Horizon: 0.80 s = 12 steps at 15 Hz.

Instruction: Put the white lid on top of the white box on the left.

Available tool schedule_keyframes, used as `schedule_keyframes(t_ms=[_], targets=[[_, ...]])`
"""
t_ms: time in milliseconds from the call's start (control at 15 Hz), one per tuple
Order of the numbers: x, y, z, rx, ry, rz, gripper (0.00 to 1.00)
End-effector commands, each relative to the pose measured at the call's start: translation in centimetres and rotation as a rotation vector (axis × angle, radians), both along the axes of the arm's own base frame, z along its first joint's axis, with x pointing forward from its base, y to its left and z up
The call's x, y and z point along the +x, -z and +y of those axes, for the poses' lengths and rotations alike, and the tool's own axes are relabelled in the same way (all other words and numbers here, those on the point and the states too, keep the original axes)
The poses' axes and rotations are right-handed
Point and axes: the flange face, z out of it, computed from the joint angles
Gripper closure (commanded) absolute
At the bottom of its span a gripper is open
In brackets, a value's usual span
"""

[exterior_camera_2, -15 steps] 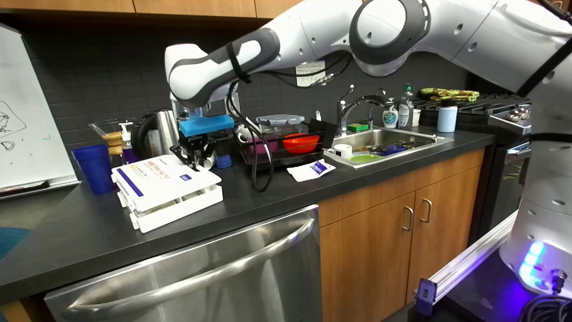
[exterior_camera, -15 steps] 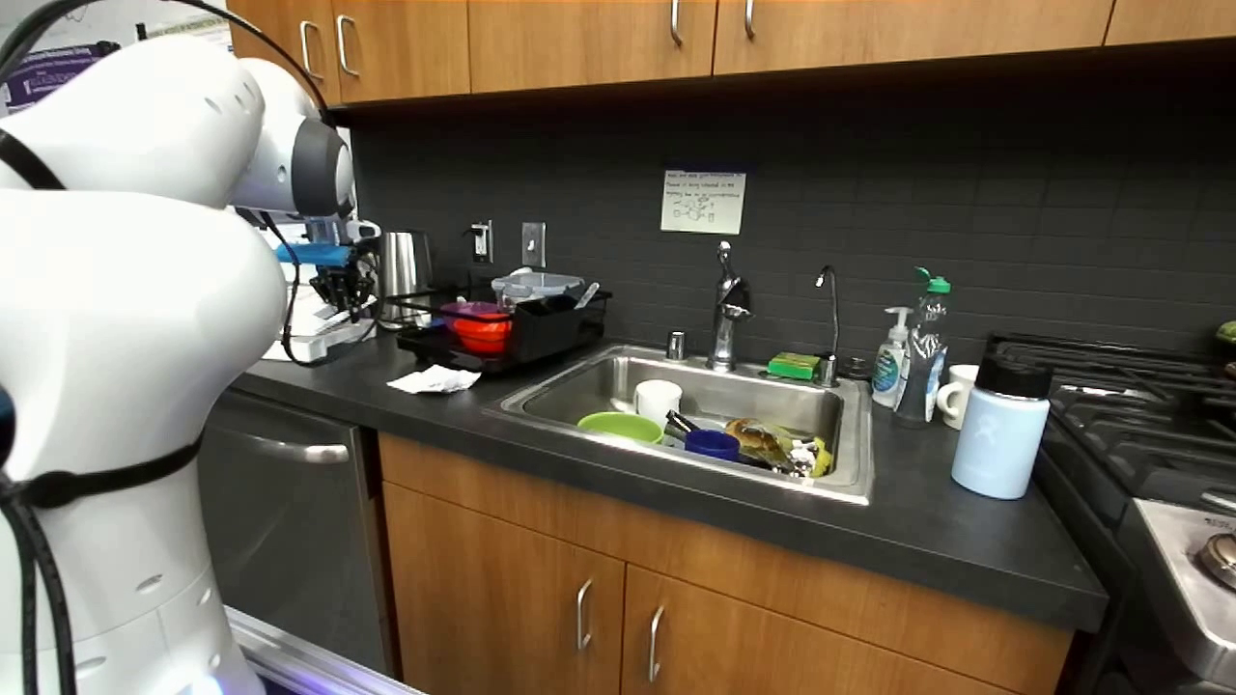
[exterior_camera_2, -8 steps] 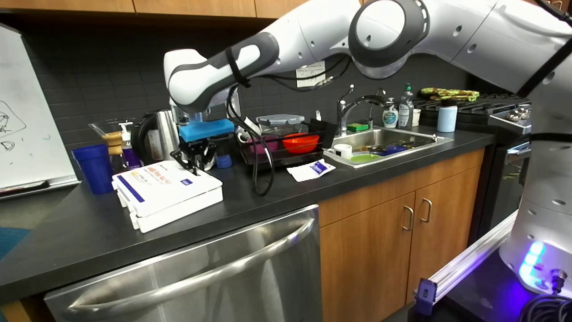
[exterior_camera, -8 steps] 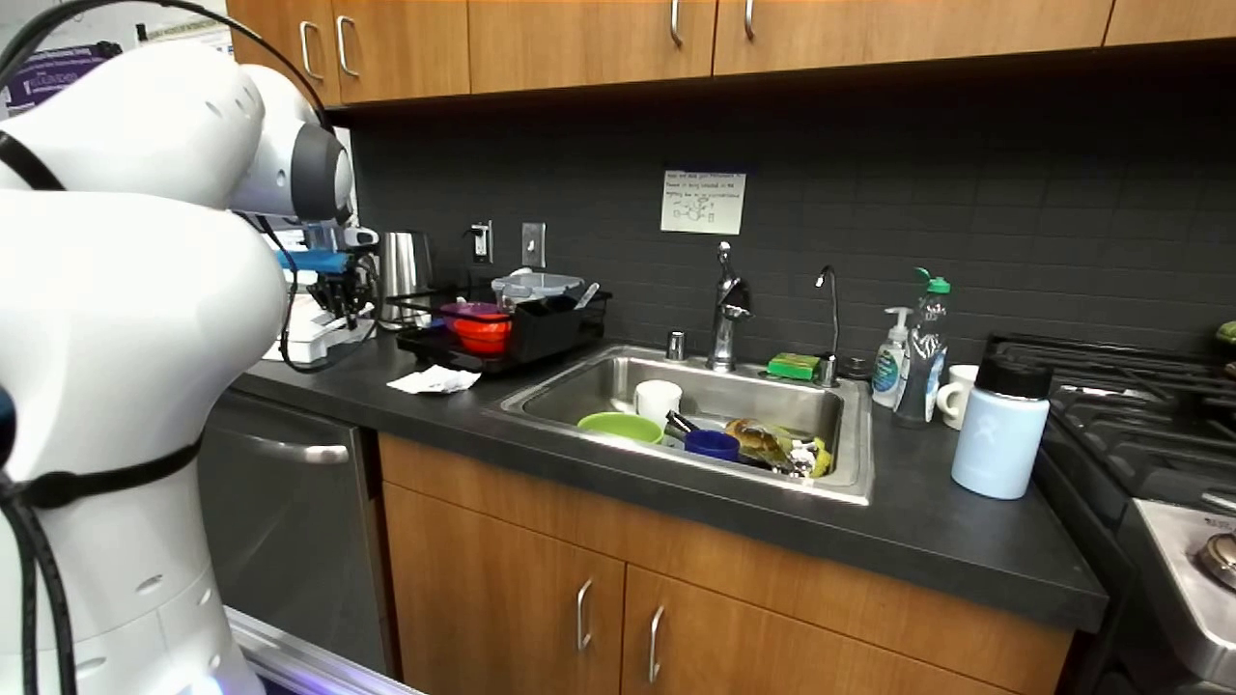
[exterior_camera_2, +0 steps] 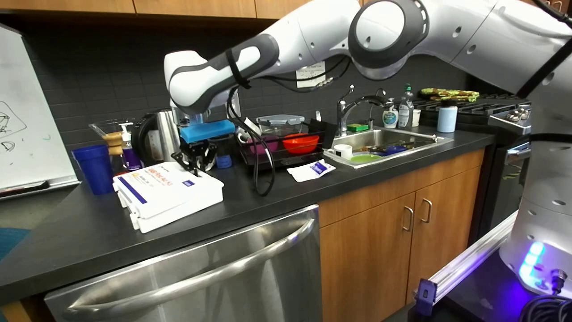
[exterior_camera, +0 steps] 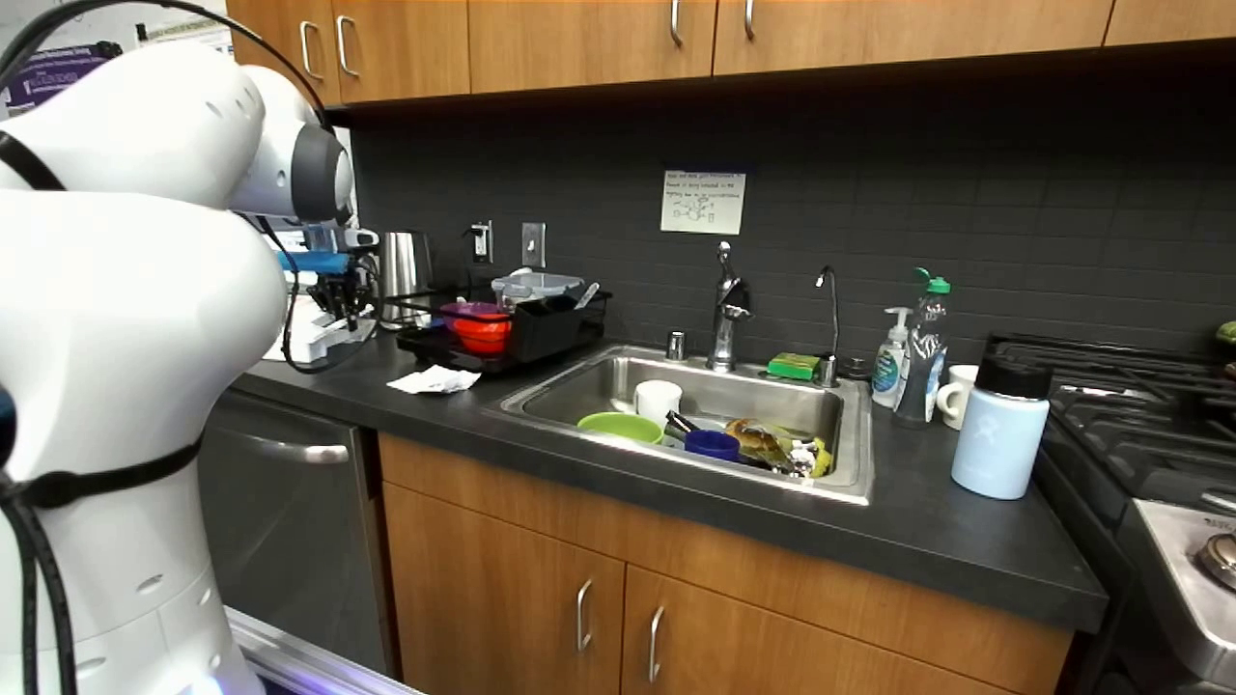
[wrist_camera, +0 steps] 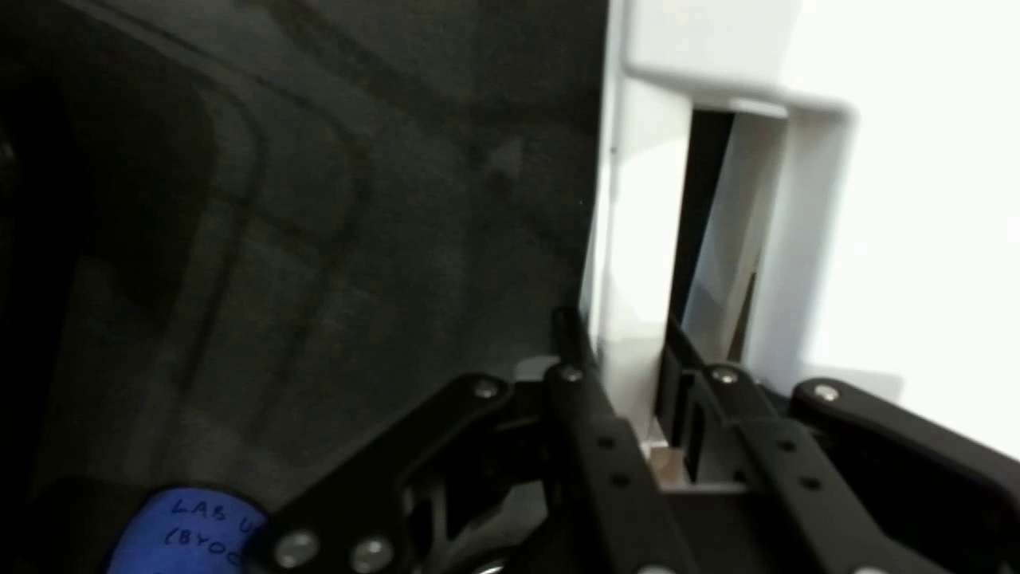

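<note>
The white lid [exterior_camera_2: 163,185], printed with red text and a blue stripe, lies over the low white box [exterior_camera_2: 187,211] on the counter. Its near edge runs along the box's wall with no dark gap visible; the far side is hidden. My gripper [exterior_camera_2: 195,170] points down at the lid's handle edge. In the wrist view the gripper [wrist_camera: 620,323] has its fingers on both sides of the lid's white handle strip [wrist_camera: 641,207], shut on it. In an exterior view the gripper [exterior_camera: 345,311] and part of the box [exterior_camera: 307,343] show behind the arm.
A blue cup [exterior_camera_2: 94,169] and a steel kettle [exterior_camera_2: 166,134] stand behind the box. A black dish rack [exterior_camera_2: 268,156] with bowls and a white paper packet [exterior_camera_2: 311,170] are to its right. The counter's front edge runs close to the box.
My gripper moved down with the lid. The dark gap between lid and box a second ago has closed. Over the last half second the lid shifted only slightly.
</note>
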Motion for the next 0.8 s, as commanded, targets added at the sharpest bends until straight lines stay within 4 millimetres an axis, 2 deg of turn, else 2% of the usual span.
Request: schedule_keyframes(t_ms=[0, 400, 733], targets=[[-0.2, -0.9, 0.6, 0.007, -0.016, -0.007, 0.95], [-0.4, -1.1, 1.1, 0.011, -0.02, -0.017, 0.95], [0.8, -1.2, -0.2, -0.006, 0.003, -0.035, 0.94]])
